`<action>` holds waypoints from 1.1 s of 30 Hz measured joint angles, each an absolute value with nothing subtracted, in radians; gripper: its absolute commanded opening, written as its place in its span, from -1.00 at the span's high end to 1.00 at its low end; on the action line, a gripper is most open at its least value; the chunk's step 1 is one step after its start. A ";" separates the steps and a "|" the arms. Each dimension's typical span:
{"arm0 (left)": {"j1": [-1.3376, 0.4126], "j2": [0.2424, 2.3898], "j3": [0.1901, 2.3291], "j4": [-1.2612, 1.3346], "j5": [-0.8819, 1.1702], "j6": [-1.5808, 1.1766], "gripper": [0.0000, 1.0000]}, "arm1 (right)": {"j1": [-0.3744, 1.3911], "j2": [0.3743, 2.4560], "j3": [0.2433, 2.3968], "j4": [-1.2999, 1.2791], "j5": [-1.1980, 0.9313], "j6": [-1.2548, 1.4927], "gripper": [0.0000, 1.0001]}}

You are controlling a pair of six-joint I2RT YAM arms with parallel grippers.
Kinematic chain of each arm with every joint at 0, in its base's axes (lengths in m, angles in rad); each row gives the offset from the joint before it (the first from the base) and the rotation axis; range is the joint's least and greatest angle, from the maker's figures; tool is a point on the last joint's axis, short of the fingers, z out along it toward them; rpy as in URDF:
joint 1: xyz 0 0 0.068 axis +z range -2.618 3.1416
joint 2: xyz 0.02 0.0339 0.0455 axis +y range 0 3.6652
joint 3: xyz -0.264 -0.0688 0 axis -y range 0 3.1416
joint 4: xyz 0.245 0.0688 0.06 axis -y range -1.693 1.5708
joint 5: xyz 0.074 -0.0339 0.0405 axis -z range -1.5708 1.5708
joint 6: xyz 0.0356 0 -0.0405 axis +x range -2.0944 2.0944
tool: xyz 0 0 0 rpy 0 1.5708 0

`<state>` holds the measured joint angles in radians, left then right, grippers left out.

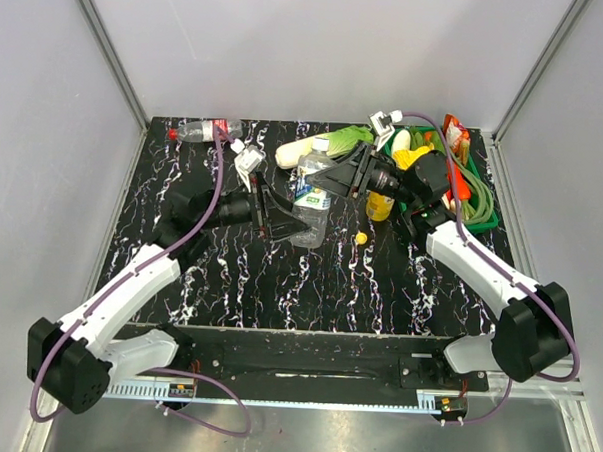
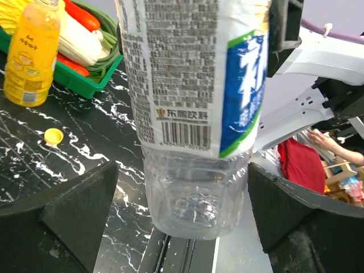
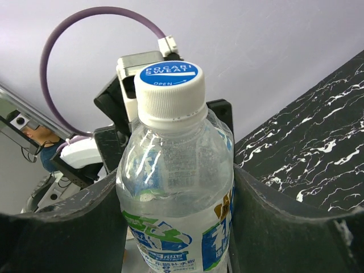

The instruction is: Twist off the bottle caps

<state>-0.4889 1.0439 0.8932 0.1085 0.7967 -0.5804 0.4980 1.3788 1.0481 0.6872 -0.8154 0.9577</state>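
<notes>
The clear bottle (image 1: 313, 194) with the blue-white label hangs above the table, and its white cap (image 3: 170, 94) with a blue top is screwed on. My right gripper (image 1: 341, 176) (image 3: 176, 227) is shut on the bottle's upper body, below the shoulder. Both pads press the label. My left gripper (image 1: 300, 220) (image 2: 182, 205) is open around the bottle's base, with a gap on each side. A loose yellow cap (image 1: 361, 237) (image 2: 54, 136) lies on the table by the uncapped orange-juice bottle (image 1: 381, 202) (image 2: 31, 54). The red-label bottle (image 1: 202, 132) lies at the back left with its red cap (image 1: 173, 134) on.
A green tray (image 1: 479, 216) (image 2: 85, 82) of vegetables stands at the back right, just behind the orange-juice bottle. A pale cabbage (image 1: 310, 146) lies behind the held bottle. Grey walls close in the black marbled table (image 1: 279, 285) on three sides.
</notes>
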 measured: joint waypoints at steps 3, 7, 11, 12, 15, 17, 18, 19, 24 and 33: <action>-0.490 1.081 0.871 0.198 0.831 -0.640 -0.98 | 0.498 1.377 1.042 0.697 -0.812 0.966 0.24; -0.507 1.101 0.868 0.271 0.844 -0.682 -0.92 | 0.498 1.373 1.024 0.710 -0.795 0.973 0.24; -0.537 1.109 0.868 0.309 0.850 -0.693 -0.77 | 0.498 1.355 0.996 0.715 -0.761 0.980 0.22; -0.544 1.113 0.868 0.309 0.849 -0.691 -0.74 | 0.498 1.349 0.991 0.715 -0.758 0.982 0.22; -0.558 1.126 0.868 0.308 0.849 -0.691 -0.65 | 0.498 1.332 0.978 0.719 -0.735 0.982 0.21; -0.568 1.132 0.867 0.308 0.849 -0.690 -0.60 | 0.498 1.326 0.977 0.722 -0.724 0.983 0.21; -0.570 1.133 0.867 0.308 0.848 -0.690 -0.56 | 0.498 1.324 0.977 0.723 -0.723 0.984 0.21; -0.572 1.134 0.865 0.309 0.847 -0.690 -0.49 | 0.498 1.322 0.977 0.726 -0.720 0.985 0.20; -0.574 1.136 0.856 0.308 0.843 -0.690 -0.26 | 0.498 1.322 0.971 0.741 -0.715 0.992 0.07; -0.578 1.126 0.856 0.258 0.812 -0.643 0.06 | 0.498 1.316 0.954 0.748 -0.709 0.984 -0.81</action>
